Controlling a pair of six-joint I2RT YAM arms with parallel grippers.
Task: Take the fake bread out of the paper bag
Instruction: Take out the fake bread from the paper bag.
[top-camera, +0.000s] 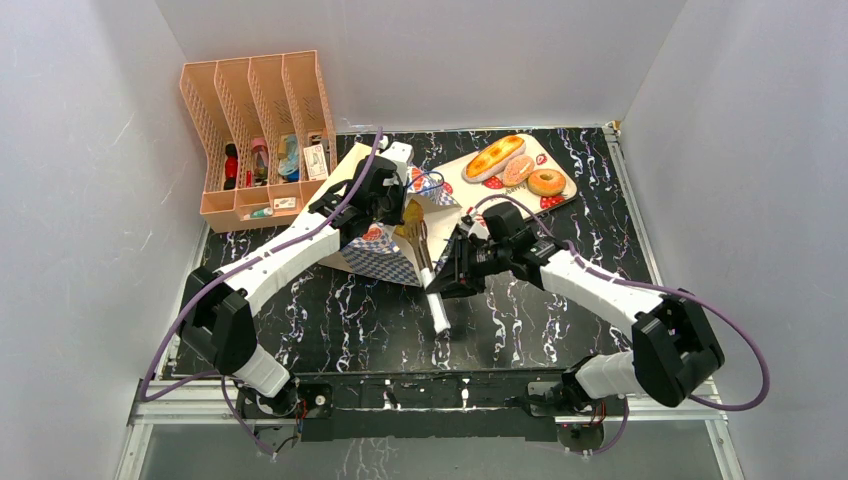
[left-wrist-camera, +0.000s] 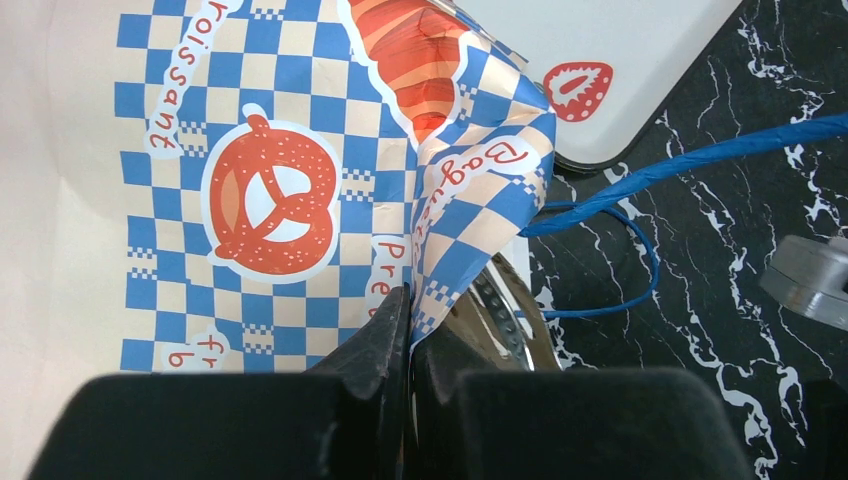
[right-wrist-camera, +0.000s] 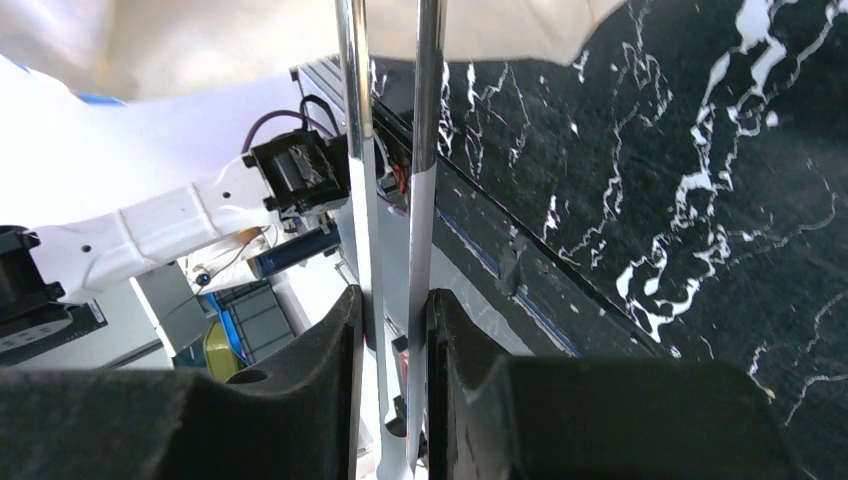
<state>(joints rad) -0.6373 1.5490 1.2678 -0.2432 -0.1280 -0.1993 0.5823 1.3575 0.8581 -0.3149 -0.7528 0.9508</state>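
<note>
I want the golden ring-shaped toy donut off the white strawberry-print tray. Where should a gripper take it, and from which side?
Probably straight down onto the golden ring-shaped toy donut: it lies flat on the white strawberry-print tray. Put one finger in its hole and one outside its right rim, away from the pink-brown toy slice close on its left.

File rack (top-camera: 258, 135) and tray (top-camera: 455, 172) on marble table (top-camera: 350, 310)

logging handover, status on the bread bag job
Left gripper shut on paper bag edge. Right gripper shut on tongs, tips at bag mouth. Three bread pieces on tray; nothing blocking.
</note>
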